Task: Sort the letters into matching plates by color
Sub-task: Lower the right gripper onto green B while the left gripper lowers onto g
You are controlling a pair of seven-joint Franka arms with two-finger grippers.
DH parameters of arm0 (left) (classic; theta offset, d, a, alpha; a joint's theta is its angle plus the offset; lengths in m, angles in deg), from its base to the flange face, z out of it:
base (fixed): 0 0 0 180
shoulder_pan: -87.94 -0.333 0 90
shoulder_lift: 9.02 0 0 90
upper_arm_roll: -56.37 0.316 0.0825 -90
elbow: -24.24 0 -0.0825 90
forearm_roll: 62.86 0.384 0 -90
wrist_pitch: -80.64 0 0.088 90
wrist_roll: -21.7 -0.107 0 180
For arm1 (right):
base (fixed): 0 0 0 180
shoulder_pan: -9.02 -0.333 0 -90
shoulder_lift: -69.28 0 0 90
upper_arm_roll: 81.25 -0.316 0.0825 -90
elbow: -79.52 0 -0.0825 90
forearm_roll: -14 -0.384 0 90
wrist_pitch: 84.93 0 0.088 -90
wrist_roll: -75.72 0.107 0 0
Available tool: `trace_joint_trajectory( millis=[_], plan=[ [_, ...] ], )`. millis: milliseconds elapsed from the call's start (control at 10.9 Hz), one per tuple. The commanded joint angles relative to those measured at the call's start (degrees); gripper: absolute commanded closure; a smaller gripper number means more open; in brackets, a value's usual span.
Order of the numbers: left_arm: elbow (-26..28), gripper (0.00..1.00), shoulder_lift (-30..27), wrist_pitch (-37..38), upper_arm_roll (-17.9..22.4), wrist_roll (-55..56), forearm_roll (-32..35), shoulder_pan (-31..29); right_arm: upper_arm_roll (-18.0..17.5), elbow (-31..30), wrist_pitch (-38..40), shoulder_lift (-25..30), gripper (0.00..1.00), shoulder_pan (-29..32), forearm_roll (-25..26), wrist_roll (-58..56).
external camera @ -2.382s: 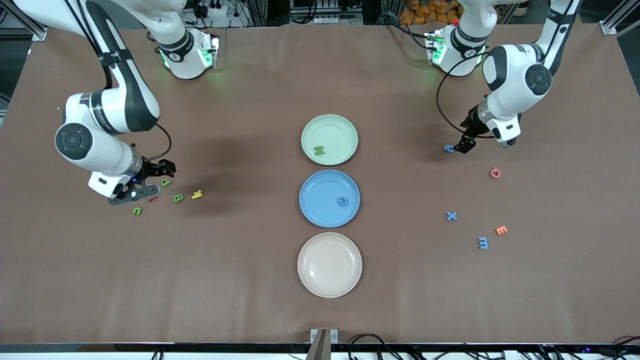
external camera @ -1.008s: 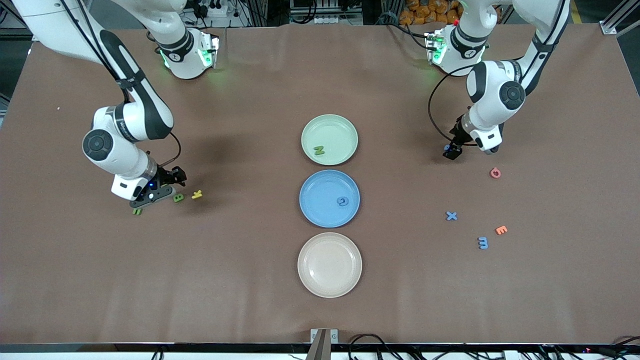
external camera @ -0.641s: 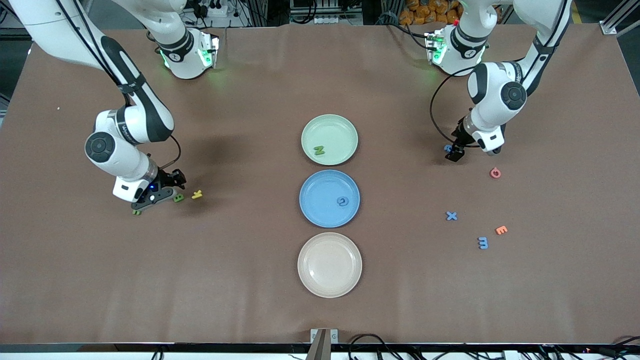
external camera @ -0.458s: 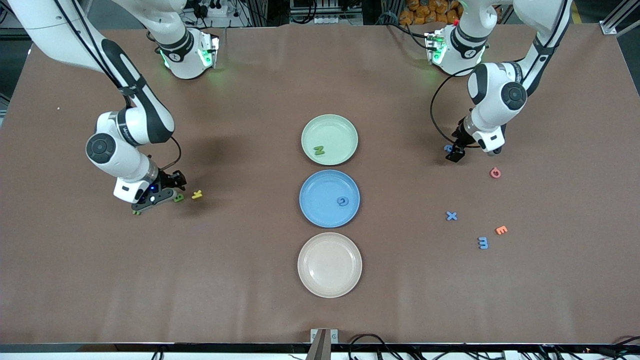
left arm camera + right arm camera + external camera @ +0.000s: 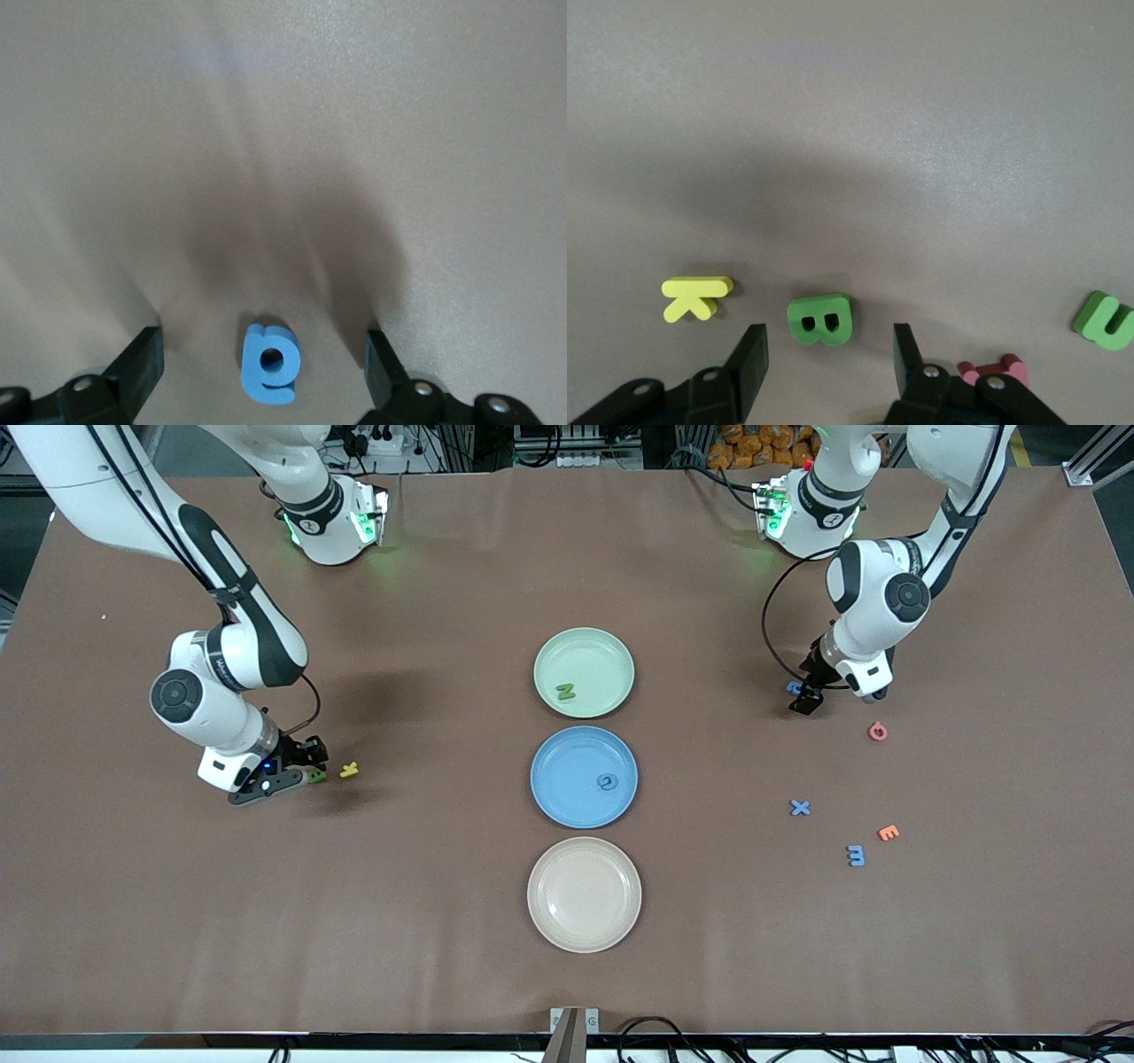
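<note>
At the right arm's end of the bench (image 5: pixel 425 974), the right end effector (image 5: pixel 829 359) is down at the surface with its fingers spread either side of a green letter B (image 5: pixel 821 320), not yet touching it. Just beside that piece lie a yellow K (image 5: pixel 696 297), a dark red letter (image 5: pixel 994 368) partly hidden by one finger, and a green U (image 5: pixel 1106 320). In the middle a row of three plates runs toward the front camera: the pale green plate (image 5: pixel 611 648) holding a green N (image 5: pixel 565 690), the bright blue plate (image 5: pixel 558 755) holding a blue letter (image 5: pixel 607 781), and the beige plate (image 5: pixel 584 932). Toward the left arm's end, the left end effector (image 5: pixel 264 372) is low with its fingers wide apart around a blue letter (image 5: pixel 270 363), clear of both. Nearer the camera lie a pink letter (image 5: pixel 877 732), a blue X (image 5: pixel 800 808), an orange E (image 5: pixel 888 833) and a blue letter (image 5: pixel 855 856). The bench is covered in plain brown matting; cables and metal framing sit along the base edge.
</note>
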Motion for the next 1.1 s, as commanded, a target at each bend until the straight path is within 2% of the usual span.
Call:
trace_joint_trajectory(
  millis=[0, 92, 183, 275, 366, 458, 641, 1008],
  plan=[
    [-0.23, 0.00, 0.44, -0.90, 0.40, 1.83, 1.79, 0.55, -0.58, 1.07, 0.04, -1.17, 0.35, 0.26, 0.88, 3.40],
    [-0.23, 0.00, 0.44, -0.99, 0.40, 1.83, 1.79, 0.55, -0.58, 1.07, -0.05, -1.43, 0.35, 0.17, 0.97, 3.40],
    [-0.23, 0.18, 0.44, -0.90, 0.40, 2.01, 1.79, 0.55, -0.58, 1.07, -0.13, -1.61, 0.35, 0.17, 0.97, 3.40],
    [-0.23, 0.47, 0.44, -0.90, 0.40, 2.36, 1.79, 0.55, -0.58, 1.07, -0.22, -1.87, 0.35, 0.08, 1.05, 3.40],
    [-0.23, 0.70, 0.44, -0.90, 0.40, 2.53, 1.79, 0.64, -0.58, 1.07, -0.31, -2.22, 0.35, 0.08, 1.23, 3.40],
    [-0.23, 0.85, 0.26, -0.90, 0.40, 3.15, 1.88, 0.73, -0.58, 1.16, -0.31, -2.31, 0.38, 0.08, 1.23, 3.40],
    [-0.15, 0.99, 0.17, -0.90, 0.40, 3.68, 1.88, 1.17, -0.58, 1.33, -0.31, -2.66, 0.41, 0.08, 1.32, 3.31],
    [-0.58, 1.00, -0.70, -0.90, 0.40, 4.03, 1.88, 1.34, -0.58, 1.42, -0.40, -3.28, 0.48, 0.08, 1.40, 3.31]
  ],
)
